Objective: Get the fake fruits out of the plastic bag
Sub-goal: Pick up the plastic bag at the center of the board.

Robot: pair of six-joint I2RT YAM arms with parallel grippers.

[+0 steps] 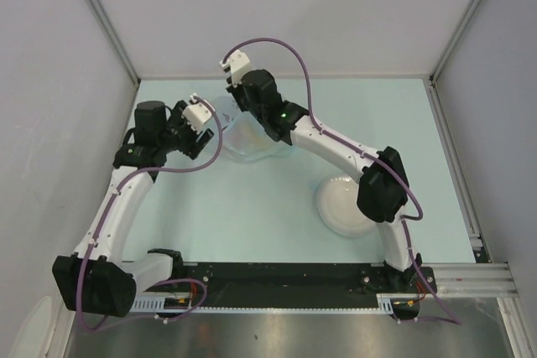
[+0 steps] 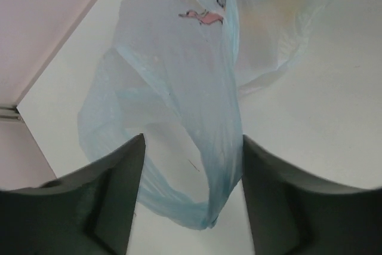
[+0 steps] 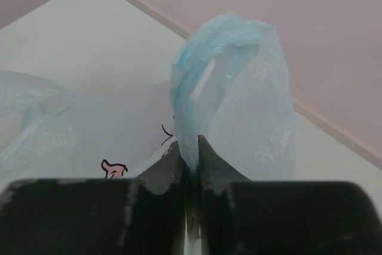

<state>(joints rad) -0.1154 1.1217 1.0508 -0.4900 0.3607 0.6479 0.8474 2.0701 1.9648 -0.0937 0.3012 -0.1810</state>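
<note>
The right hand point(image 3: 190, 147) is closed tight on one handle of the plastic bag point(image 3: 239, 106), holding it up, likely so the mouth can be spread. The left hand point(image 2: 192, 143) stands wide around the other loop (nothing gripped yet). In the top view the bag lies upper centre, near the far edge of the table point(image 1: 252, 199), with open room below it. The fruits cannot be made out.
</note>
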